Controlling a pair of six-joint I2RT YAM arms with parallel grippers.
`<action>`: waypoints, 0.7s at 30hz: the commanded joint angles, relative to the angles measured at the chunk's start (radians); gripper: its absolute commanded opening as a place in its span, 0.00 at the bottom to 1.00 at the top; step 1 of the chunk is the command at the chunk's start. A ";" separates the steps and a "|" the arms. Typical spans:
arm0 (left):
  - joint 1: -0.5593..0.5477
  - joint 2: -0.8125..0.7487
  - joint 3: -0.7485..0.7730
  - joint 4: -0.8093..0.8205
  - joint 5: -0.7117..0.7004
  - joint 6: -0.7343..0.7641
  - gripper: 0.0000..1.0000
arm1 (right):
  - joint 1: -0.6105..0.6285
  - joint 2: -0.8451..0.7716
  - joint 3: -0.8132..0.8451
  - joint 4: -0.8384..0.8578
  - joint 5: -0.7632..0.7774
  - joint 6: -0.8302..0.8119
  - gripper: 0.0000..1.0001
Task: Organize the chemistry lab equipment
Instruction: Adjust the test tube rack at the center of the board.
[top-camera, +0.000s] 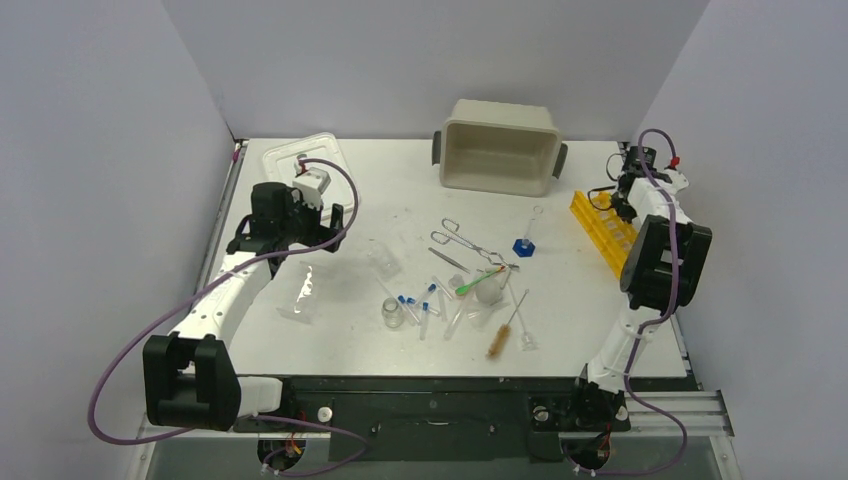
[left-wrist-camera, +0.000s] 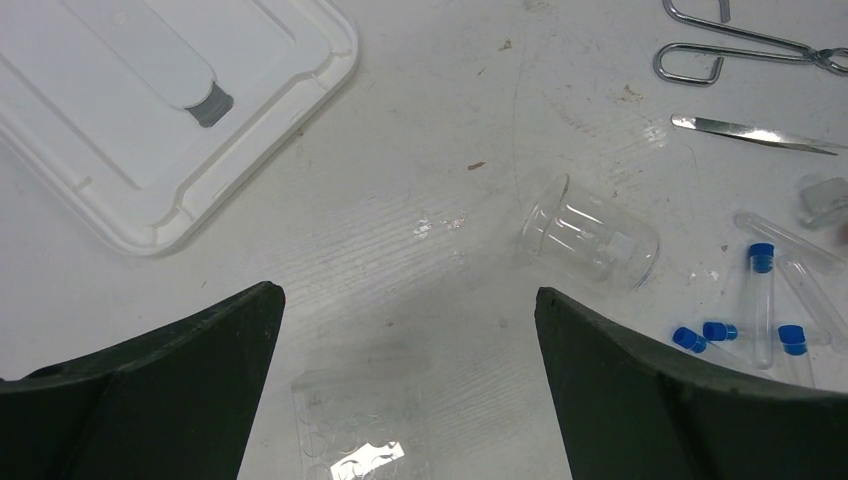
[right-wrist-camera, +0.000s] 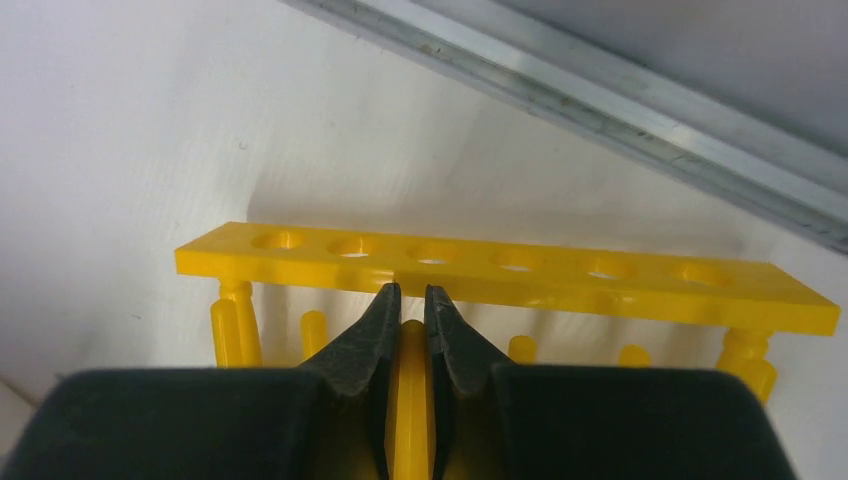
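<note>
The chemistry lab equipment lies loose mid-table: metal forceps (top-camera: 462, 238), a green-and-red spatula (top-camera: 478, 283), blue-capped tubes (top-camera: 420, 305), a brown brush (top-camera: 503, 335) and a tipped glass beaker (top-camera: 384, 262). My left gripper (top-camera: 335, 222) hangs open above the table with nothing between its fingers (left-wrist-camera: 600, 380). Ahead of it in the left wrist view are the beaker (left-wrist-camera: 590, 243), tubes (left-wrist-camera: 762, 300) and tweezers (left-wrist-camera: 760, 133). My right gripper (top-camera: 622, 203) is shut on a yellow peg (right-wrist-camera: 411, 400) of the yellow tube rack (right-wrist-camera: 500, 272) at the far right.
A beige tub (top-camera: 500, 145) stands at the back centre. A white lid (top-camera: 305, 158) lies at the back left. A clear plastic well plate (left-wrist-camera: 360, 430) rests under the left gripper. A blue-based glass piece (top-camera: 525, 245) stands left of the rack (top-camera: 602, 228). A metal rail (right-wrist-camera: 620, 100) borders the right edge.
</note>
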 joint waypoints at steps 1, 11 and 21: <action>-0.013 -0.030 0.057 0.004 -0.006 0.009 0.97 | 0.061 -0.184 -0.017 0.007 0.252 -0.102 0.00; -0.018 -0.046 0.044 -0.004 -0.025 0.043 0.97 | 0.317 -0.379 -0.336 0.306 0.734 -0.260 0.00; -0.016 -0.069 0.032 -0.027 -0.037 0.076 0.97 | 0.412 -0.232 -0.287 0.362 1.024 -0.354 0.00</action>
